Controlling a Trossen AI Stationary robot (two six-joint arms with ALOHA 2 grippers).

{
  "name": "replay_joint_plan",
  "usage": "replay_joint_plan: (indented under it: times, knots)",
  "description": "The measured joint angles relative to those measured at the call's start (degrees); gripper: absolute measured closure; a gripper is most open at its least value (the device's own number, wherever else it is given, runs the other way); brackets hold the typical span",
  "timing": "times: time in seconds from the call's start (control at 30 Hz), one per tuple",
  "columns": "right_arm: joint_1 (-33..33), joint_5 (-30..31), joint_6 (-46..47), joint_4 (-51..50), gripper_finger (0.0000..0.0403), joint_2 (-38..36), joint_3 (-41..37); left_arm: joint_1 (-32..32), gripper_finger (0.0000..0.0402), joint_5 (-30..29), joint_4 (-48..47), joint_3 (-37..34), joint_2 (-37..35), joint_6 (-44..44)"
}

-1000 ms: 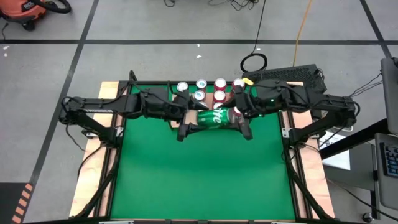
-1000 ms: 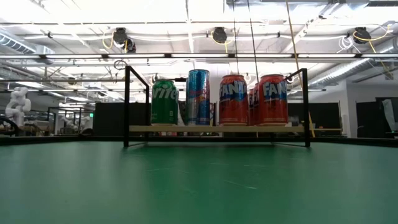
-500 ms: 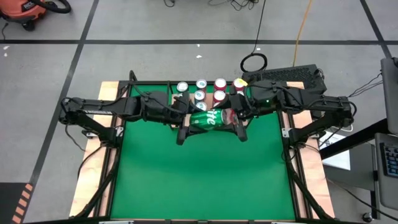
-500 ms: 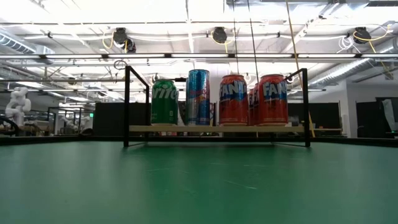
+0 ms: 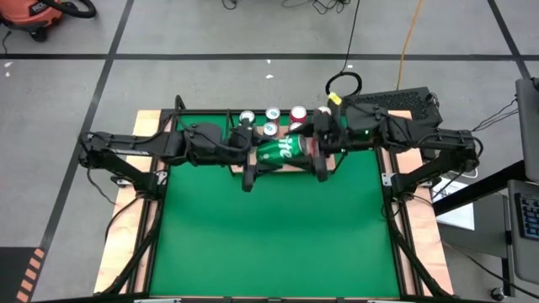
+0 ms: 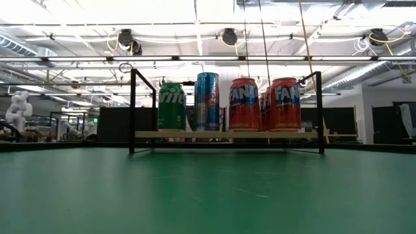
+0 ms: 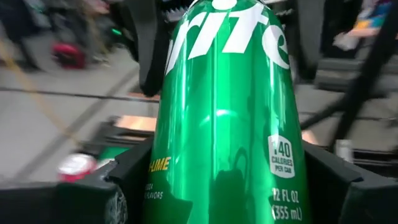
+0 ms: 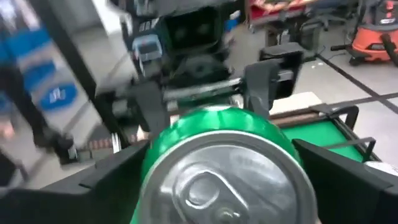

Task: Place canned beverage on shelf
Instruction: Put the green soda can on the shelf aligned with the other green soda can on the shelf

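Can (image 5: 281,151) lies sideways between both pincers, near the bench's far edge.
Left pincer (image 5: 249,165) pinches it; right pincer (image 5: 321,162) spread around its top; upright it before the shelf (image 6: 227,134).

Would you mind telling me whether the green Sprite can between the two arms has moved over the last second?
Yes. In the high view the green Sprite can has shifted slightly toward the shelf at the table's far edge, and it now tilts.
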Motion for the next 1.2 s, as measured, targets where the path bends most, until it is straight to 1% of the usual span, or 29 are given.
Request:
replay_joint_plan:
  times: [0.07,0.23,0.37,0.4,0.47,0.53,0.63,0.77,0.87,1.0,1.1,1.2]
  knots:
    - [0.0,0.93,2.61,2.71,0.0016,-0.04,0.0,-0.73,0.0117,-4.57,-0.98,1.45,-0.2,3.6]
    - [0.06,7.57,6.61,9.23,0.001,0.09,0.0,-2.29,0.0117,-17.29,-0.08,4.32,-0.31,10.96]
    - [0.01,14.55,9.5,13.47,0.001,0.6,0.0,-3.55,0.0117,-28.93,4.44,5.23,-0.34,16.87]
    - [-0.19,15.64,10.19,15.26,0.001,1.14,-0.02,-3.86,0.0117,-31.77,5.82,5.27,-0.4,18.71]
    - [-0.68,15.85,11.0,18.32,0.001,1.76,0.0,-4.59,0.0117,-36.55,8.46,5.28,-0.42,22.5]
    - [-0.81,15.94,11.28,21.99,0.001,3.01,0.0,-5.07,0.0117,-38.7,11.36,5.28,-0.12,25.59]
    - [-1.34,18.61,12.06,26.6,0.001,5.04,0.0,-5.13,0.0117,-40.09,15.36,5.28,0.57,28.86]
    - [-2.51,20.04,13.77,31.75,0.0009,7.49,-0.02,-5.24,0.0117,-42.41,18.62,5.28,1.57,29.35]
    - [-3.26,18.87,13.86,34.21,0.0009,8.58,-0.09,-5.77,0.0117,-46.79,18.75,5.21,2.01,30.67]
    - [-4.1,17.01,14.14,35.74,0.0009,9.15,-0.09,-5.83,0.0117,-50.0,19.17,5.21,2.73,30.99]
    - [-4.78,16.78,15.55,35.64,0.0013,9.44,-0.09,-5.79,0.0117,-50.45,19.97,5.21,3.22,31.66]
    - [-5.69,14.93,16.11,35.57,0.0032,9.79,-0.09,-5.79,0.0117,-50.61,20.54,5.23,3.6,33.47]
